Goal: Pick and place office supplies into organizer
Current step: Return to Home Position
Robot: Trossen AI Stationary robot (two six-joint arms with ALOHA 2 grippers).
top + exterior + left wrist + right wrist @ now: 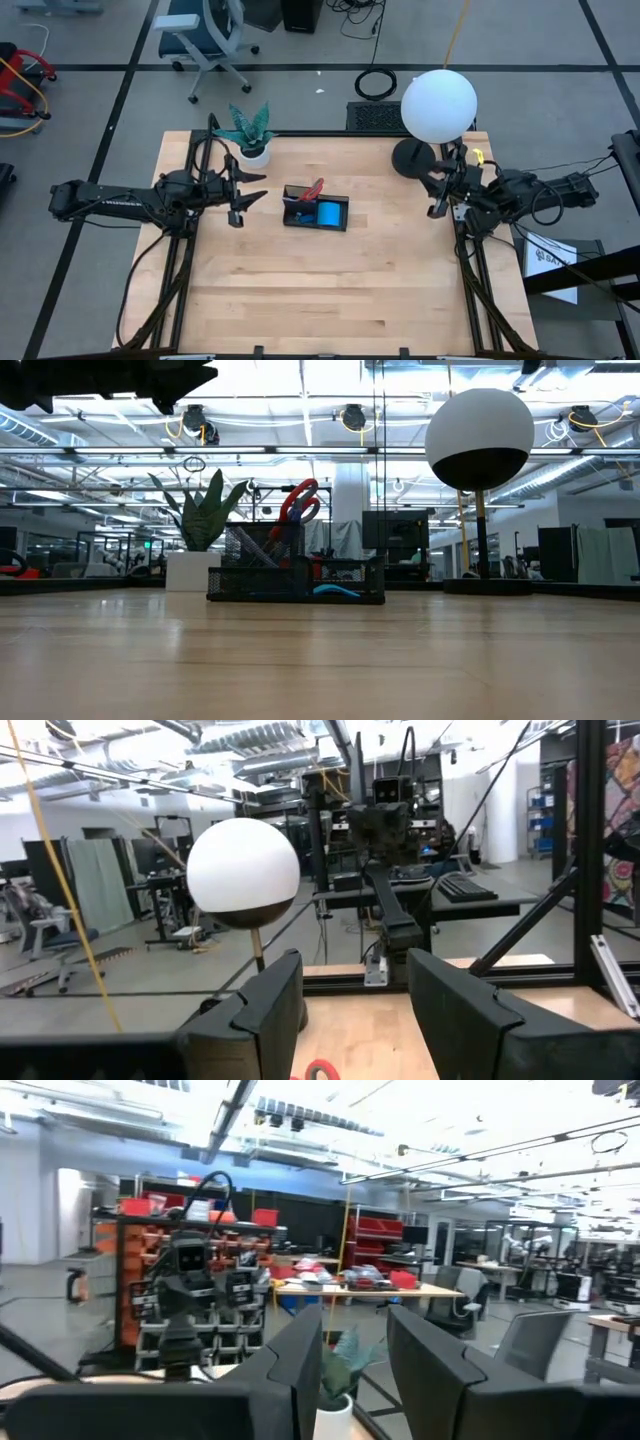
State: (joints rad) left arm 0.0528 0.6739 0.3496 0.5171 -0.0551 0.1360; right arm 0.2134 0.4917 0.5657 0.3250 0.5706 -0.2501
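The black organizer (316, 213) stands on the table's middle, slightly toward the far edge. Red-handled scissors (314, 188) stick up out of its higher-walled compartment, handles on top (298, 503). A bright blue roll (329, 212) lies in the lower compartment. My left gripper (256, 188) hovers open, left of the organizer and above table height, pointing toward it, nothing between its fingers (350, 965). My right gripper (434, 190) hangs open near the table's right edge, pointing left, also empty (355, 1315).
A lamp with a white globe (438, 104) and a round black base (411, 156) stands at the far right, close to my right gripper. A potted plant (250, 135) stands at the far left. Bare wood (320, 290) spreads across the near half.
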